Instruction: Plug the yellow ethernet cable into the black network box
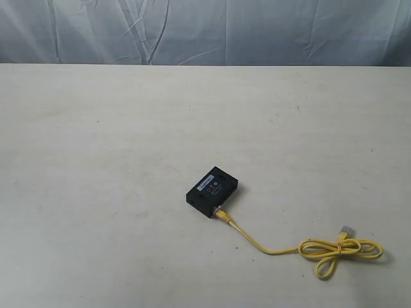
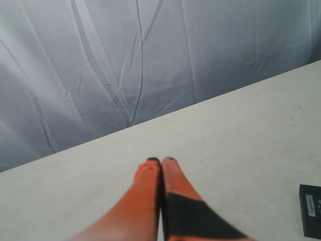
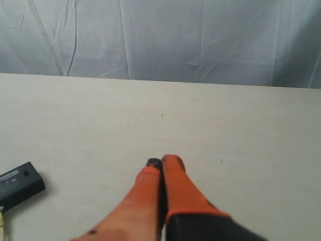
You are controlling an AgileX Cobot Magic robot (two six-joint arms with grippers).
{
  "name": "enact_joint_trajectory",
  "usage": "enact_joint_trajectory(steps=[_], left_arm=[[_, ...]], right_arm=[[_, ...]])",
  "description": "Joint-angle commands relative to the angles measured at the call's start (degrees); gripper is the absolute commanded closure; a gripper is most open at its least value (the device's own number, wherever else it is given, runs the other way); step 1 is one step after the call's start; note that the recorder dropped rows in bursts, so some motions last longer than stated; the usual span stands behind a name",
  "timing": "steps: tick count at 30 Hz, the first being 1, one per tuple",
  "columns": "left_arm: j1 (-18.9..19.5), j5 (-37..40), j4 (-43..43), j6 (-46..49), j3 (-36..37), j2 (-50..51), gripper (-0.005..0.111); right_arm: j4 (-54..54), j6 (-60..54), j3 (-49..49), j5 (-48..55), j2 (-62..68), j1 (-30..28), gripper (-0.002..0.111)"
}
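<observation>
— How do the left jaws stand?

— Pressed together, tip to tip, holding nothing. The right jaws are the same: together and empty. Both pairs are over bare bench (image 1: 96, 160), well apart from the task's things.

— And the black network box (image 1: 214, 190)?

— It lies flat near the middle of the bench, a little toward the near side. Its long axis runs on a slant from near left to far right, and the pale label strip on top follows that line.

— The yellow ethernet cable (image 1: 263, 249)?

— One plug (image 1: 221, 215) meets the box at its near corner. From there the cable points away to the near right, curving along the bench to a looped bundle (image 1: 340, 249) well right of the box. The free clear plug (image 1: 345, 231) lies just on the far side of that bundle. Whether the first plug is fully seated in the box, I cannot tell.

— What does each camera give that the others miss?

— Only the exterior view shows the whole cable, the bundle and the join. The wrist views alone show the jaws. The left wrist view catches only one end of the box (image 2: 311, 211), with part of the label. The right wrist view shows more of the box (image 3: 20, 182), plus a sliver of yellow cable (image 3: 2, 223) beside it. A grey creased cloth (image 1: 205, 32) hangs behind the far edge of the bench.
</observation>
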Motion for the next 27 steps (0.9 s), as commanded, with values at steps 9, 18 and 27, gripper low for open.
enact_joint_trajectory(steps=[9, 18, 27], left_arm=[[-0.02, -0.50, 0.33, -0.26, 0.23, -0.32, 0.107], [-0.02, -0.50, 0.33, -0.26, 0.23, -0.32, 0.107], [-0.02, -0.50, 0.33, -0.26, 0.23, -0.32, 0.107]], right_arm=[[2.00, -0.43, 9.36, -6.72, -0.34, -0.31, 0.108], [1.86, -0.43, 9.36, -6.42, -0.34, -1.31, 0.108], [1.89, -0.43, 9.36, -6.42, -0.34, -4.94, 0.108]])
